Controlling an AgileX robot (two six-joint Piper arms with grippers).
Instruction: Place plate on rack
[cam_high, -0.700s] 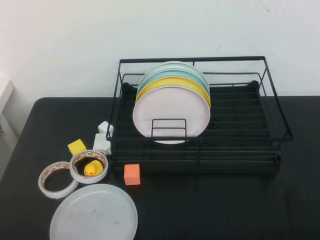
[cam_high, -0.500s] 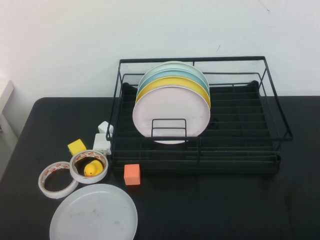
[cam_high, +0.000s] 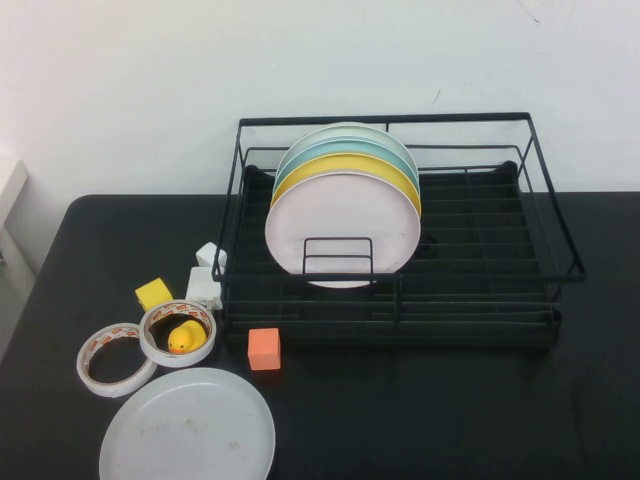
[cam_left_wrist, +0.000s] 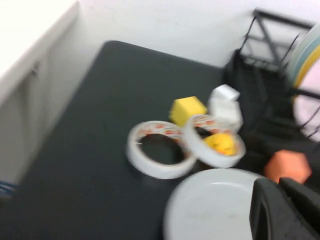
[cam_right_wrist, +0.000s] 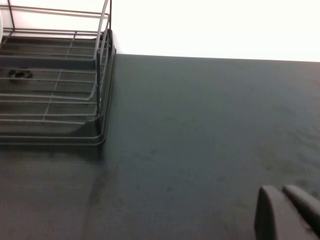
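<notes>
The pale grey plate (cam_high: 187, 425) lies flat on the black table at the front left, and it also shows in the left wrist view (cam_left_wrist: 215, 205). The black wire rack (cam_high: 385, 118) stands at the back centre and holds a pink plate (cam_high: 343, 215), a yellow plate and two paler ones upright. Neither arm shows in the high view. My left gripper (cam_left_wrist: 279, 187) is shut and empty, held up short of the plate. My right gripper (cam_right_wrist: 282, 192) is shut and empty over bare table to the right of the rack (cam_right_wrist: 55, 85).
Two tape rolls (cam_high: 115, 358) lie behind the plate, one ringing a yellow duck (cam_high: 184, 337). A yellow cube (cam_high: 153, 293), a white block (cam_high: 204, 285) and an orange cube (cam_high: 264, 348) sit by the rack's front left corner.
</notes>
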